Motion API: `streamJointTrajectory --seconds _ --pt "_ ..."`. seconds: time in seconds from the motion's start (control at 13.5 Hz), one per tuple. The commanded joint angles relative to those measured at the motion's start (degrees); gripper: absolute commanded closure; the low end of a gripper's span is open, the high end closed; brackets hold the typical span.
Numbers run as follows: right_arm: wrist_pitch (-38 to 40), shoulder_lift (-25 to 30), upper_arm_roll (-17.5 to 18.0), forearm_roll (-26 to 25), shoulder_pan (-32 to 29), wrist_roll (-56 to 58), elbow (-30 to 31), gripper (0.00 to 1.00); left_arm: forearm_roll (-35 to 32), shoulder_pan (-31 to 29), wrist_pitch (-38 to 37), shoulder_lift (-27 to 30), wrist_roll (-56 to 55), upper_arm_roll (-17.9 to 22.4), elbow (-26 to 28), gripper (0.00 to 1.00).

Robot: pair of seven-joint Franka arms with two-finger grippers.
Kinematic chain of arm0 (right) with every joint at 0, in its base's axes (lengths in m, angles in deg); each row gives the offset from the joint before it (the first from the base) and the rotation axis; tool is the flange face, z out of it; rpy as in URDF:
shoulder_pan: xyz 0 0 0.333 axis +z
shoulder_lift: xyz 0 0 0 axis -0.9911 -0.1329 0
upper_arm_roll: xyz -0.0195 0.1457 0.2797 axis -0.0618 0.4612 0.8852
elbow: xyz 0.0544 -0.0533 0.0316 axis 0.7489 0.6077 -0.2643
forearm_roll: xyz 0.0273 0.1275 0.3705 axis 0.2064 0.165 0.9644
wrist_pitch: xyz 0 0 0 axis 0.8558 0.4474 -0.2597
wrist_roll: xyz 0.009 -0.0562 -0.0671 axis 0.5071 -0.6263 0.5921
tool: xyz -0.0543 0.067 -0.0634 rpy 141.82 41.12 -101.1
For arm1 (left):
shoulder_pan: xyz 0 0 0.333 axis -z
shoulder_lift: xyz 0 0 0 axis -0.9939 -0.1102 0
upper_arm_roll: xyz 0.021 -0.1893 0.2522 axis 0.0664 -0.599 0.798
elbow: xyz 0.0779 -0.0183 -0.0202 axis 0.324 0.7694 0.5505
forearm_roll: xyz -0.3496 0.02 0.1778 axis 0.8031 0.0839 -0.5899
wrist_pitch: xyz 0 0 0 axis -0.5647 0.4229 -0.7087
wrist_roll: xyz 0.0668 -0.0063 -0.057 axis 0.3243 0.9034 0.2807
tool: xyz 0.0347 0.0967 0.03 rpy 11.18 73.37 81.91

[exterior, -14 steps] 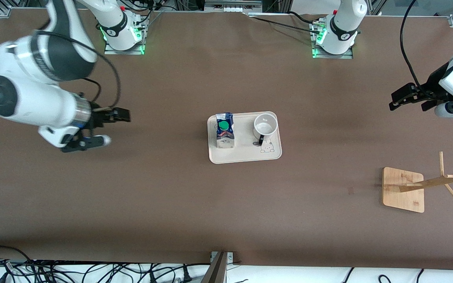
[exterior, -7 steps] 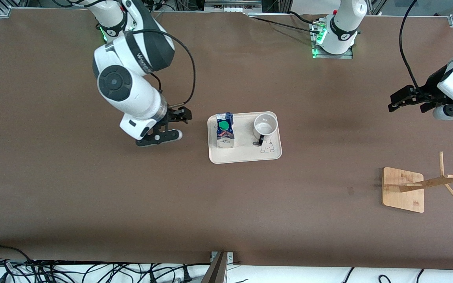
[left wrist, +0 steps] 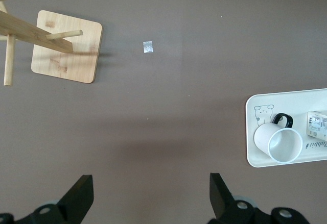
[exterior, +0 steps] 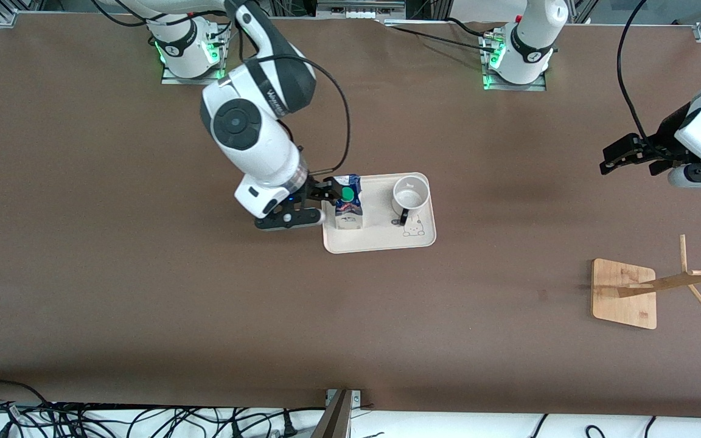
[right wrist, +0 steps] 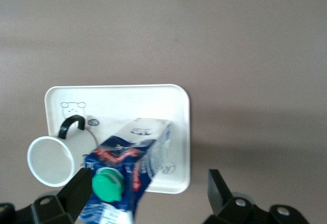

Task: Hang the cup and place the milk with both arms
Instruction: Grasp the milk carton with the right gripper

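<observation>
Milk point(exterior: 348, 202) stands upright on the white tray point(exterior: 381, 243) at mid-tabletop, beside the cup point(exterior: 411, 194), which sits toward the left arm's end of the tray. The right gripper point(exterior: 320, 204), jaws spread wide, hovers at the tray's edge by the carton, apparently approaching to grasp; next it must straddle the carton and close. The left gripper point(exterior: 627, 158), jaws released, waits above bare tabletop, with the wooden rack point(exterior: 624, 294) nearer the camera.
</observation>
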Motion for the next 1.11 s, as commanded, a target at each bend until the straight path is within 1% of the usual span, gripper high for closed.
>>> streamJointTrajectory --seconds 0.0,0.44,0.59,0.81,1.04 --pt "0.6 -2.2 -1.2 1.1 2.1 -3.2 -3.7 0.00 -0.2 -0.4 -0.9 -1.0 -0.3 -0.3 -1.9 0.00" --pt "-0.2 -5.5 -0.4 1.7 2.0 -7.6 -4.0 0.00 -0.2 -0.5 -0.9 -1.0 -0.3 -0.3 -1.9 0.00" --pt "-0.2 -5.6 0.1 1.7 2.0 -9.9 -4.4 0.00 -0.2 -0.6 -1.0 -1.0 -0.3 -0.3 -1.9 0.00" --pt "0.0 -5.5 0.5 1.7 2.1 -10.0 -4.4 0.00 -0.2 -0.6 -0.9 -1.0 -0.3 -0.3 -1.9 0.00" --pt "0.3 -5.6 0.4 1.7 3.6 -9.6 -4.5 0.00 -0.2 -0.6 -1.0 -1.0 -0.3 -0.3 -1.9 0.00"
